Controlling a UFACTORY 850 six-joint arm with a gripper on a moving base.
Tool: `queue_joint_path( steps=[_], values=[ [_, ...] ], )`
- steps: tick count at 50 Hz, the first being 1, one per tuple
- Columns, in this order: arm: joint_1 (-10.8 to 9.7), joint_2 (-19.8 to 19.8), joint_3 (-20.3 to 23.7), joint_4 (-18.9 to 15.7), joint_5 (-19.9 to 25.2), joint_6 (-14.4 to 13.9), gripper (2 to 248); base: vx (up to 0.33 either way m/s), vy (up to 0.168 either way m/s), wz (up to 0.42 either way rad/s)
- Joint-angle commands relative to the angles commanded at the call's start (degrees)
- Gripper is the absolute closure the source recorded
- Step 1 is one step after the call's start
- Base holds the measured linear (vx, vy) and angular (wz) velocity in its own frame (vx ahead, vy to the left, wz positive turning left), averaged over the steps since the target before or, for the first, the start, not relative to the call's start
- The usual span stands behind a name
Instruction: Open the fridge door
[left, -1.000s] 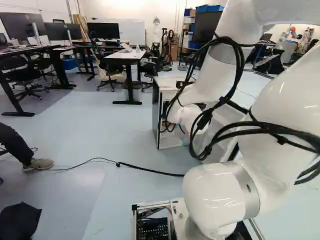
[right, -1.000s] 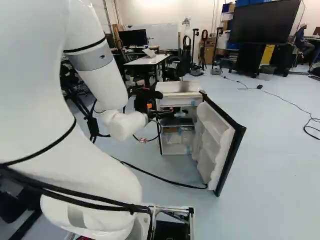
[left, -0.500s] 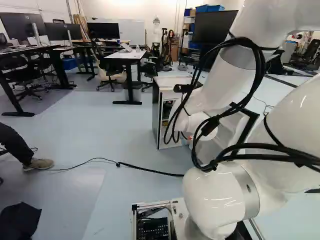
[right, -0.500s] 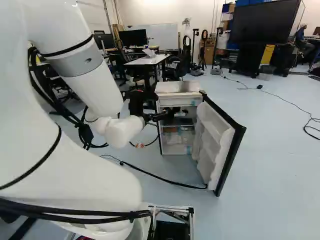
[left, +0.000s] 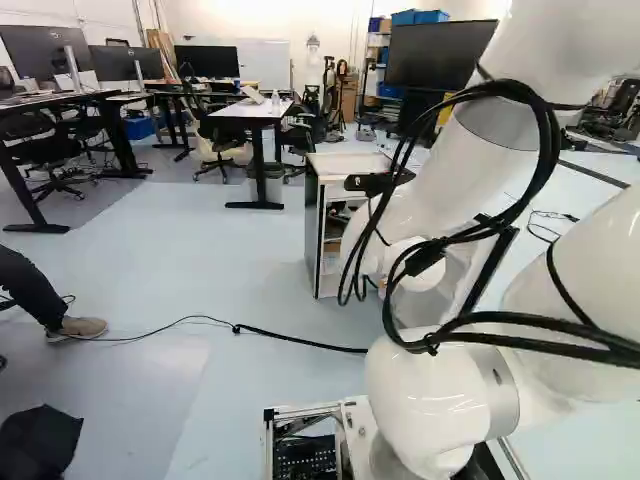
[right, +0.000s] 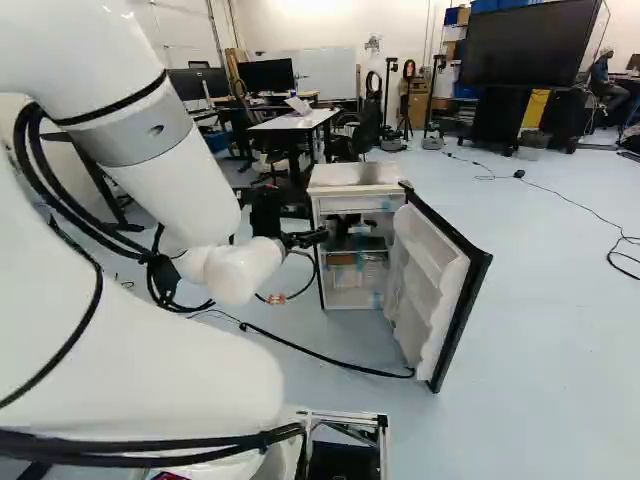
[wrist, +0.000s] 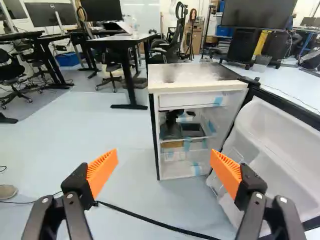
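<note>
One small fridge (wrist: 202, 98), standing on pale floor (wrist: 115, 132) ahead of one black gripper (right: 316, 238), one door (right: 432, 265) hung wide open, jaws spread apart, two orange pads (wrist: 102, 169) facing each other

In the R base view, I've got the fridge (right: 355, 178) R of my arm (right: 165, 170), w/ its door (right: 462, 310) out to the R & shelves (wrist: 175, 139) in it. A cord (right: 330, 360) lies on the floor (right: 540, 340) in front. The table (right: 295, 122) is in back, a bit L; the TV (right: 520, 45) is way back, R.
</note>
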Motion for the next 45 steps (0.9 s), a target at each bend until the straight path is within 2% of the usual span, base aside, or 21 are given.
queue_joint_path(
  steps=[16, 45],
  values=[
    [-0.1, 0.9, 0.6, -1.3, -0.6, 0.3, 3, 0.000, 0.000, 0.000],
    [-0.1, 1.0, 0.7, -1.3, -0.6, 0.3, 3, 0.000, 0.000, 0.000]
  ],
)
